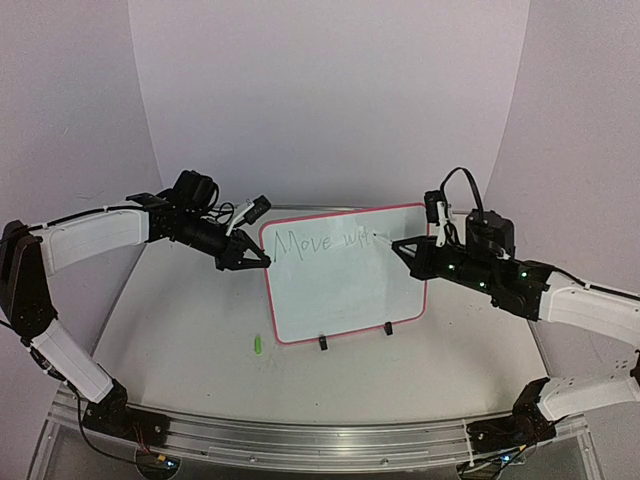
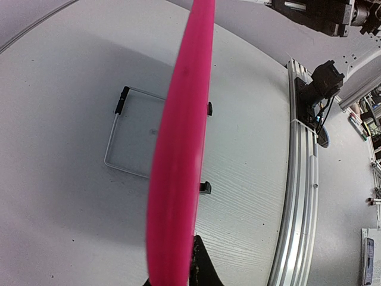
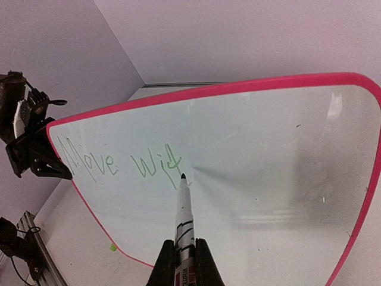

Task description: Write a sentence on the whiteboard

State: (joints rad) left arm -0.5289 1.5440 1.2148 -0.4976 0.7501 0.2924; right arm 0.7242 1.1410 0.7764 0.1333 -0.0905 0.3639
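The whiteboard [image 1: 345,295] with a pink-red frame stands tilted on black clip feet at mid-table. Green handwriting, the sentence [image 1: 320,243], reads "Move Wit" in one line near its top, clearer in the right wrist view [image 3: 119,164]. My left gripper [image 1: 256,260] is shut on the board's upper left edge; the pink frame [image 2: 178,167] fills the left wrist view between its fingers. My right gripper [image 1: 412,251] is shut on a white marker [image 3: 184,220], whose tip touches the board just right of the last letter.
A small green marker cap [image 1: 256,344] lies on the table left of the board's lower corner. The wire stand [image 2: 128,140] lies behind the board. An aluminium rail [image 1: 300,440] runs along the near edge. Flat white walls enclose the table's back and sides.
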